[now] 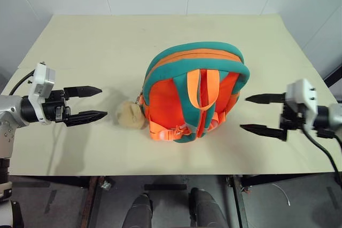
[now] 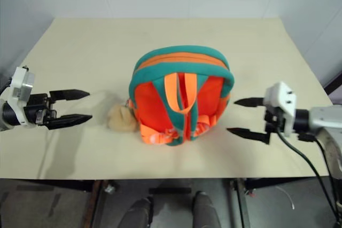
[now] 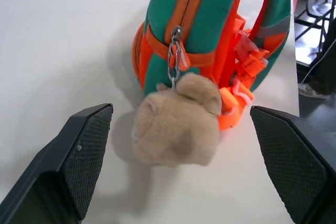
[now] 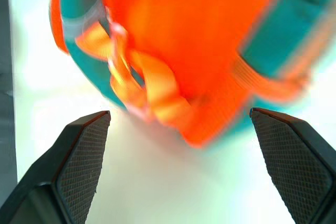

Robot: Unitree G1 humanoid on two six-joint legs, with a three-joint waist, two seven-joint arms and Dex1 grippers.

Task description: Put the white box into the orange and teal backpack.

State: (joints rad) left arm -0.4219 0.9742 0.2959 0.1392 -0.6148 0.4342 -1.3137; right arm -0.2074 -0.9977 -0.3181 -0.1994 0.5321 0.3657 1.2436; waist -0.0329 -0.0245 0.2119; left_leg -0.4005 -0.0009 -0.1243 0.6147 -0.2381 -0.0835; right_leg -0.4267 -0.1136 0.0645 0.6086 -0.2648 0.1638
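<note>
The orange and teal backpack (image 1: 195, 92) stands in the middle of the table, straps facing the front edge, with a tan plush bear (image 1: 130, 115) clipped to its left side. The white box is hidden from view. My left gripper (image 1: 92, 102) stands open to the left of the bear, fingers pointing at it, nothing between them. My right gripper (image 1: 256, 113) stands open to the right of the backpack, apart from it and empty. The left wrist view shows the bear (image 3: 176, 121) hanging from the zipper between my open fingers (image 3: 84, 156).
The pale table (image 1: 107, 41) runs wide behind and on both sides of the backpack. Its front edge (image 1: 160, 174) lies close below the backpack. A white wall rises behind the table.
</note>
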